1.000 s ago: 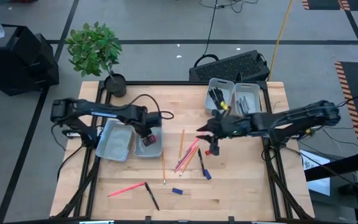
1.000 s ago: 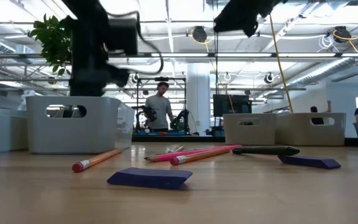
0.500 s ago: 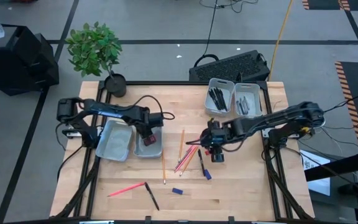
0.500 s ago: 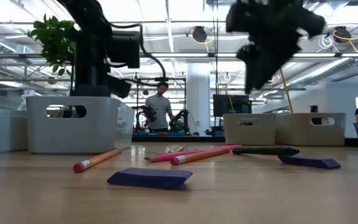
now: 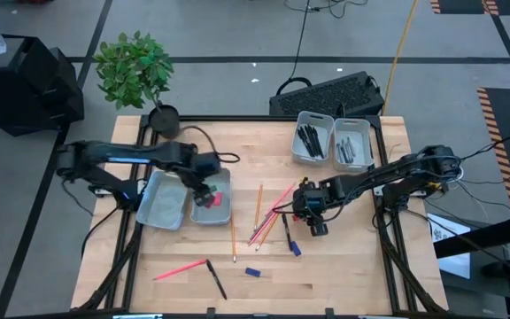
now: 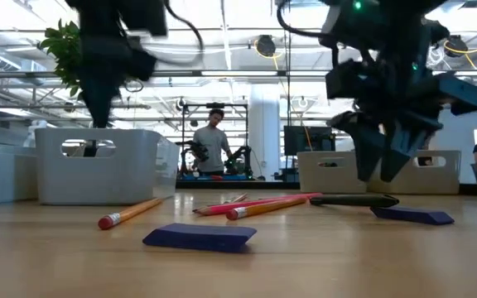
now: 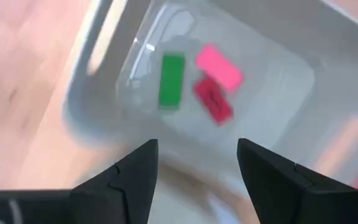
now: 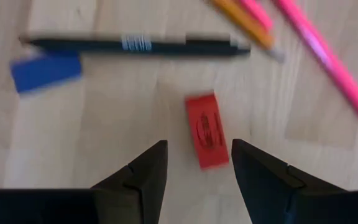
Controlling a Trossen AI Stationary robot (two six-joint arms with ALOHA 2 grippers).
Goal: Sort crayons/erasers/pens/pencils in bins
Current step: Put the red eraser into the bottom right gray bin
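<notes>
My right gripper [image 5: 311, 219] hangs open just above the table, fingers pointing down over a red eraser [image 8: 207, 129] that lies flat on the wood. Beside it lie a black pen [image 8: 135, 45], a blue eraser [image 8: 45, 70] and a fan of orange and pink pencils [image 5: 268, 217]. My left gripper [image 5: 204, 193] is open and holds nothing. It hovers over the right-hand bin of the left pair [image 5: 222, 215], in which green [image 7: 171, 81], pink [image 7: 219, 65] and red [image 7: 213, 99] erasers lie.
The far-right pair of bins [image 5: 332, 164] holds dark pens. Near the front edge lie a pink pencil [image 5: 180, 268], a black pen [image 5: 216, 279] and a blue eraser [image 5: 252, 272]. A potted plant [image 5: 135, 71] stands at the far left corner. A person stands in the room behind the table.
My right gripper has come down toward the table and a little toward its near edge, ending just over the red eraser. My left gripper has shifted slightly toward the table's left over the bins.
</notes>
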